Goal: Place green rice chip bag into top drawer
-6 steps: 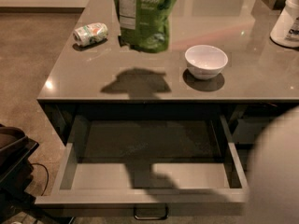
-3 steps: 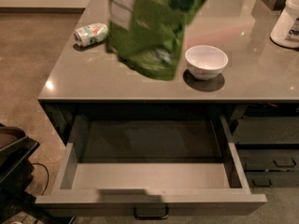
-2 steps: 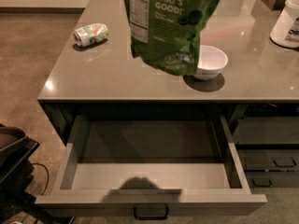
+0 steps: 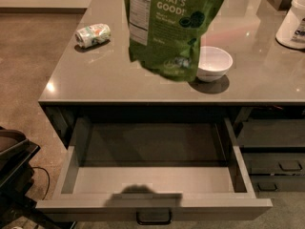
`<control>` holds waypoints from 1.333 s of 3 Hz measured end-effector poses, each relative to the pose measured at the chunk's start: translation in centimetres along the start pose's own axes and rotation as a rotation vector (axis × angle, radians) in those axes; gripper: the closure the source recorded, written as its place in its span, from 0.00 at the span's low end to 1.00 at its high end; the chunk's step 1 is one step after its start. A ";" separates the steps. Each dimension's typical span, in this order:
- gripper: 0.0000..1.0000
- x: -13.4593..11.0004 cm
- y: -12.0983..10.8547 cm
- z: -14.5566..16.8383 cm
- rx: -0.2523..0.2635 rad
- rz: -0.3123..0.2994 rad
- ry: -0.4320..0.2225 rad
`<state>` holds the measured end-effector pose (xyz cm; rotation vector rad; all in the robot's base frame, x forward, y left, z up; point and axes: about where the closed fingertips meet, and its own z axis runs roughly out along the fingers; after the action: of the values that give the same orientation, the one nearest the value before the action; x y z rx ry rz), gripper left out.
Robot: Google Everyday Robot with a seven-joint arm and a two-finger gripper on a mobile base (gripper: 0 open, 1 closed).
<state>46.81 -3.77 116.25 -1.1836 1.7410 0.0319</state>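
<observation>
The green rice chip bag (image 4: 174,27) hangs in the air at the top middle of the camera view, close to the camera, with white "DANG, THAT'S GOOD!" lettering and a white nutrition panel facing me. Its top runs out of the picture. The gripper is out of view above the top edge. The top drawer (image 4: 152,173) stands pulled open below the counter, pale grey inside and empty, with a dark bar handle (image 4: 154,217) on its front. The bag's shadow falls on the drawer's front lip.
A grey counter (image 4: 95,80) carries a crushed green-white can (image 4: 93,35) at the left, a white bowl (image 4: 213,62) partly behind the bag, and a white jug (image 4: 293,20) at the right. Smaller dark drawers (image 4: 279,163) are at the right. A black object (image 4: 14,166) stands at the lower left.
The bag has moved right and nearer to the camera, now hanging upright with its lettering facing me. Its shadow has moved from the counter to the drawer's front lip.
</observation>
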 end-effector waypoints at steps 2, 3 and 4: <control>1.00 0.0 0.0 0.0 0.000 0.000 0.000; 1.00 0.0 0.0 0.0 0.000 0.000 0.000; 1.00 0.0 0.0 0.0 0.000 0.000 0.000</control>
<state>46.81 -3.77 116.25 -1.1835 1.7410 0.0320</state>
